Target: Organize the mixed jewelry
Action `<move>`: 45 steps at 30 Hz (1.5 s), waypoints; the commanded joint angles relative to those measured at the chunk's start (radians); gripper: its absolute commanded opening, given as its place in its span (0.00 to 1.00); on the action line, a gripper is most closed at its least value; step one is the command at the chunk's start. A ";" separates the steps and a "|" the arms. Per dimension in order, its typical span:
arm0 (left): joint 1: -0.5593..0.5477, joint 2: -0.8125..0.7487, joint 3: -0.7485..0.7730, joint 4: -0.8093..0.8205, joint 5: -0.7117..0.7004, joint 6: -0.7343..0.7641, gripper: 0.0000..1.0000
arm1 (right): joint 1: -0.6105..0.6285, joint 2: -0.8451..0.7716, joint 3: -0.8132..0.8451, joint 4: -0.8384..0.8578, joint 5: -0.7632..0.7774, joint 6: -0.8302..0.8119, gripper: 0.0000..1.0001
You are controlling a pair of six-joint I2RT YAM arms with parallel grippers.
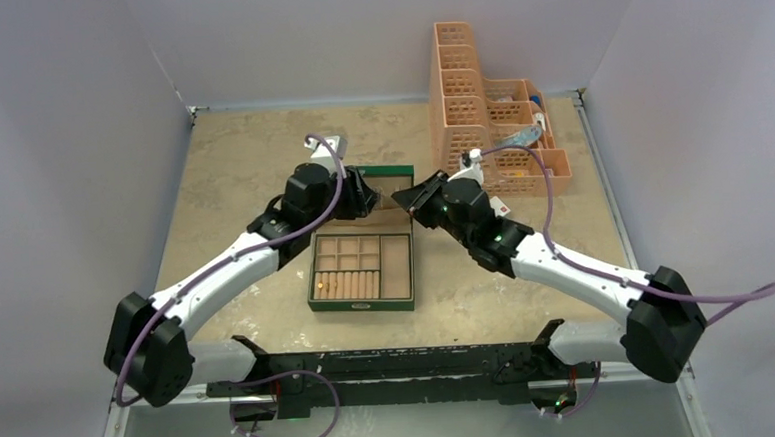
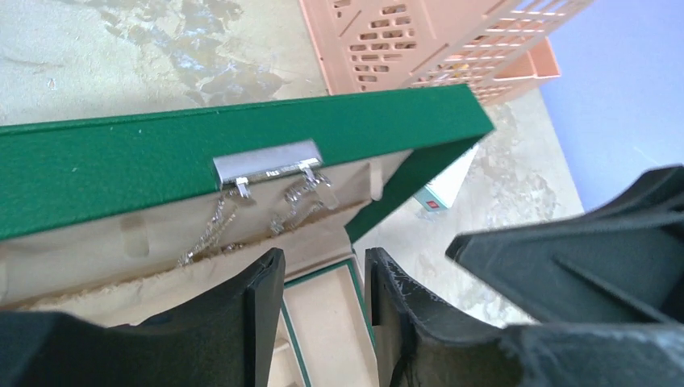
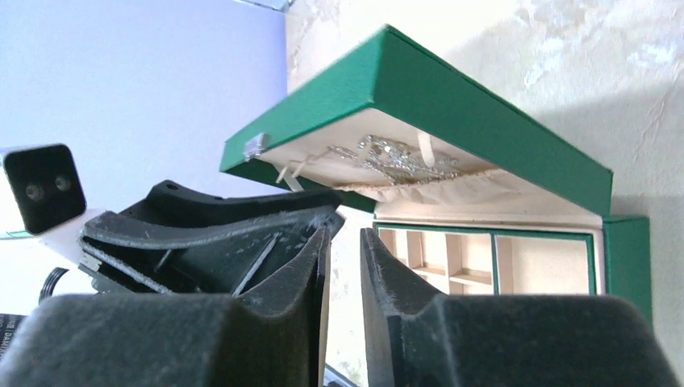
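Green box (image 1: 361,272) lid (image 2: 161,153) standing open behind its tray, silvery chains (image 3: 387,157) hang inside lid pocket, prob for access; L gripper (image 2: 324,262) jaws well apart, R gripper (image 3: 344,234) barely parted, both empty at lid's front edge.

Two black-and-white robot arms reach inward from the near table edge toward a green box (image 1: 362,302). The left arm (image 1: 221,272) angles in from the box's left side, the right arm (image 1: 566,264) from its right side. Both wrists sit above the box's far end, close to its raised lid (image 1: 381,171). The left gripper (image 1: 367,194) and right gripper (image 1: 409,194) point at each other, tips near but apart. The left gripper's jaws stand moderately apart. The right gripper's jaws show only a narrow gap. Both are empty.
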 commanded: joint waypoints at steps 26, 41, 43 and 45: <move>0.427 -0.030 0.339 -0.410 0.293 0.073 0.64 | -0.152 0.116 0.349 -0.253 -0.031 -0.326 0.60; 0.437 -0.083 0.228 -0.461 0.341 0.074 0.60 | -0.152 0.141 0.257 -0.247 -0.251 -0.412 0.41; 0.437 -0.109 0.221 -0.478 0.334 0.073 0.60 | -0.152 0.131 0.231 -0.246 -0.299 -0.419 0.39; 0.437 -0.144 0.219 -0.498 0.320 0.072 0.60 | -0.151 0.113 0.199 -0.242 -0.331 -0.421 0.38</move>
